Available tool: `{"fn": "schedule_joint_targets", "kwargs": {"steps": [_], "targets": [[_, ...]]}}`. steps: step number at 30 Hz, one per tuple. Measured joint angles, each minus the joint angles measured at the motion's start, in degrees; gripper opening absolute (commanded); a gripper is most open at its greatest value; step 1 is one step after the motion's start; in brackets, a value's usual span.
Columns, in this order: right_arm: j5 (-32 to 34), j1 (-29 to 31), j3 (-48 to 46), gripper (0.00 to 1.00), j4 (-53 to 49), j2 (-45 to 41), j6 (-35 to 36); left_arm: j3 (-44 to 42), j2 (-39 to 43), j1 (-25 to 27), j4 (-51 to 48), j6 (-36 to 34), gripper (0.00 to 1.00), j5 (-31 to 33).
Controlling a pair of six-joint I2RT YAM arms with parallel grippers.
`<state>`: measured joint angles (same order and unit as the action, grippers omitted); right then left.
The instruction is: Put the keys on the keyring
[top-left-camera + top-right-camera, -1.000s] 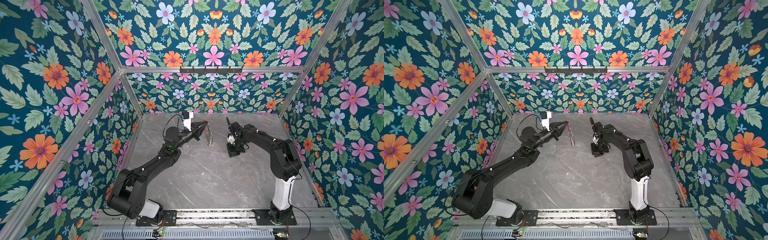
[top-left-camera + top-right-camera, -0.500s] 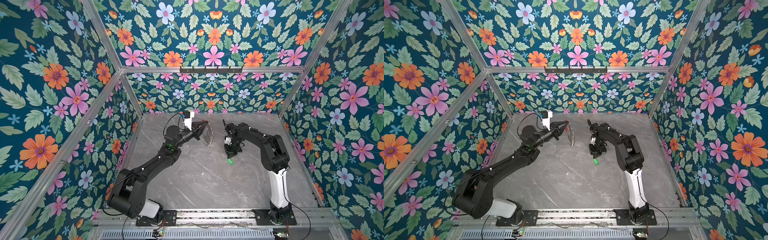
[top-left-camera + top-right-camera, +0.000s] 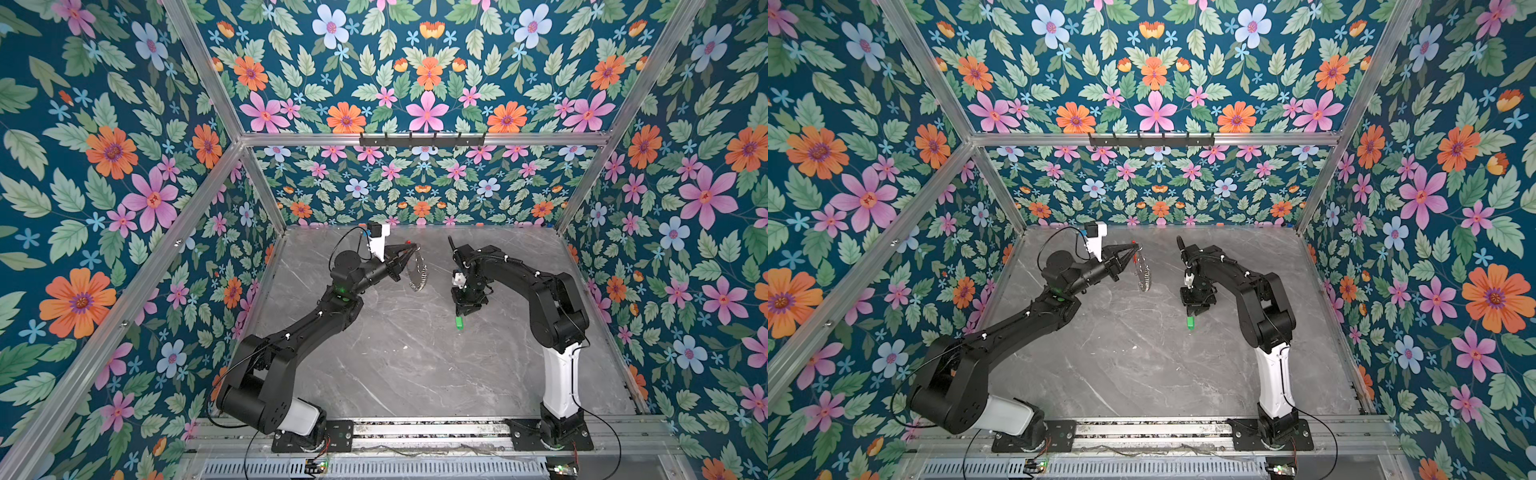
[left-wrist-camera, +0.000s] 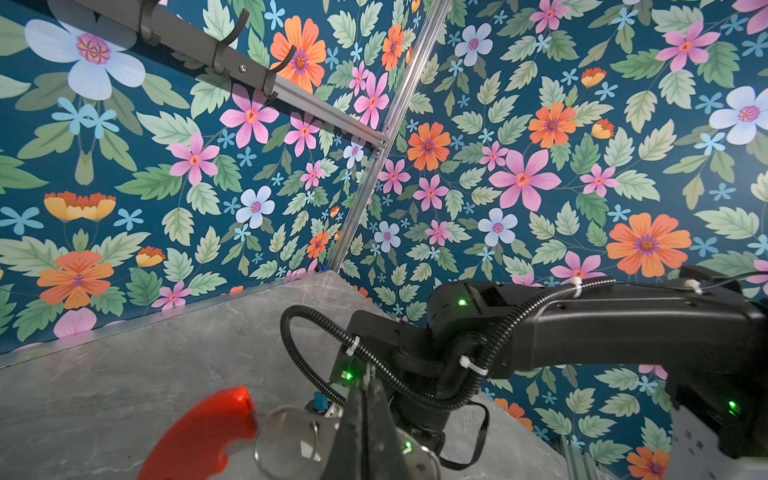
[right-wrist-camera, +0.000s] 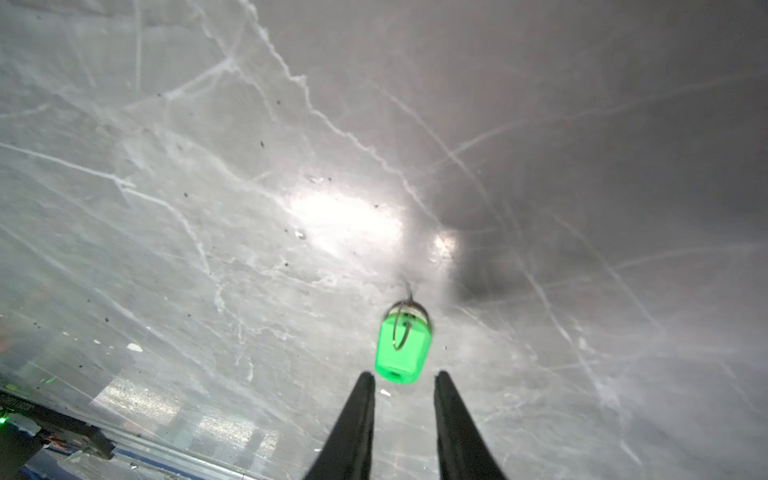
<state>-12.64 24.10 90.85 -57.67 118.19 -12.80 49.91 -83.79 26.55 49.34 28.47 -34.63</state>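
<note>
Locate the keys (image 5: pixel 401 349) in the right wrist view: a single bright green plastic tag with a thin metal loop on the end farthest from the fingertips. It sits just beyond the tips of the right gripper (image 5: pixel 404 374), in line with the gap between them. The two black fingers (image 5: pixel 357 415) stand apart and neither one touches the tag. You cannot tell from this view whether the tag rests on the table (image 5: pixel 208 166) or hangs clear of it. No marking is readable on the tag. In both top views the tag (image 3: pixel 459 323) (image 3: pixel 1190 323) shows just past the downward-pointing right gripper (image 3: pixel 463 309) (image 3: pixel 1194 309).

Now check the keyring (image 3: pixel 417 272) (image 3: pixel 1144 272). It hangs from the fingertips of the left gripper (image 3: pixel 413 248), well apart from the tag and the right gripper. In the left wrist view the left gripper (image 4: pixel 368 382) has its fingers pressed together and clamped on the hoop. The red plastic arc (image 4: pixel 208 432) lies just beside the fingers, and a silver split ring (image 4: pixel 291 440) sits between the arc and the fingers.

White lettering on the black fixture (image 5: pixel 41 419) is too blurred to read.
</note>
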Motion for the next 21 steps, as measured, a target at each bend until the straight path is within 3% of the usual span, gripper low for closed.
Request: {"fn": "schedule_joint_targets", "kwargs": {"steps": [12,21], "targets": [[11.74,4.63,-12.92,0.14,14.80,-8.55,-4.11,-1.09,-0.04,0.00,1.29,0.94,0.00,0.02],[14.27,4.94,-24.90,0.19,29.24,-16.37,-3.17,-1.25,0.07,0.00,1.40,1.05,0.00,0.13]]}}
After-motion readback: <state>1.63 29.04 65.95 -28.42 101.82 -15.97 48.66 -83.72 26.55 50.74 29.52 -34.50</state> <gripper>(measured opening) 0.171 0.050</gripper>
